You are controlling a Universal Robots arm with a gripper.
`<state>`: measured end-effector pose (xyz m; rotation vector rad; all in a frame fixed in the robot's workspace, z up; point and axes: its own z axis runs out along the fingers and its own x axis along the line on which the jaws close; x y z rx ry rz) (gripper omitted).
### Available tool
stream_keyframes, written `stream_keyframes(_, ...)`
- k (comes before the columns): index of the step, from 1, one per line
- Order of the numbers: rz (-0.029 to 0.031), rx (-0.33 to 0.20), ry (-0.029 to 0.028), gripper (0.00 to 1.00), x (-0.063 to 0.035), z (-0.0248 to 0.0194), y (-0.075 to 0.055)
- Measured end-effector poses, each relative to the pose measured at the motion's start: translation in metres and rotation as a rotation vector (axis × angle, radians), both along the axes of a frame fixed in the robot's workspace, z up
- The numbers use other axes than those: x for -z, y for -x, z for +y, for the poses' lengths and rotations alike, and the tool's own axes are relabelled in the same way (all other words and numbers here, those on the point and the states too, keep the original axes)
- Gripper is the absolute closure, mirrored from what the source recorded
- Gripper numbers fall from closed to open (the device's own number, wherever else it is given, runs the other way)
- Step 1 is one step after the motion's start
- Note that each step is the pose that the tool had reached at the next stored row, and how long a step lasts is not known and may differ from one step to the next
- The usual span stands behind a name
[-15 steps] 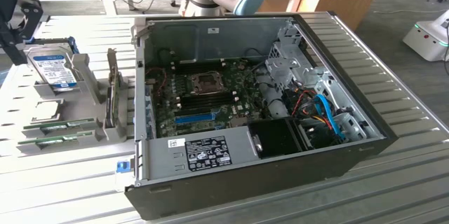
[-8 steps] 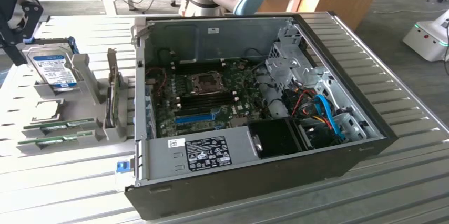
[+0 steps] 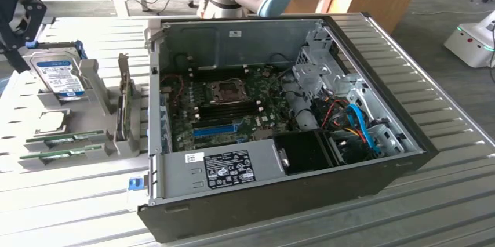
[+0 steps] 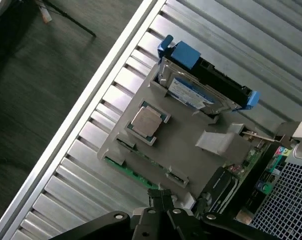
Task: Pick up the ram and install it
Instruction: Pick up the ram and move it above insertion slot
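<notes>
Above holder (image 4: 186,145) edge: closed tool (image 4: 161,196) near ram (image 4: 126,171).

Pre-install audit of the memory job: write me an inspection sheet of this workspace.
Surface: slatted metal table, bearing an open computer case and a grey holder.
Job's things: ram in the holder, second stick beside it; neither gripped.
Clutter: hard drive, processor chip in the holder.
Grippers: gripper shut, empty, over the holder.
Cables: blue cable, orange wires inside the case.
Surroundings: white machine at the exterior view's right.
</notes>
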<state>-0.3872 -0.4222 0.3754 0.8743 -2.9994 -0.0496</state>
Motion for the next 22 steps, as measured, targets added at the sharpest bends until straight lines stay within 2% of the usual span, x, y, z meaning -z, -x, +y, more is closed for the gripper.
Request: stream_keyframes(22, 0.0002, -0.385, 0.0041, 0.89, 0.0005, 0.0, 0.0)
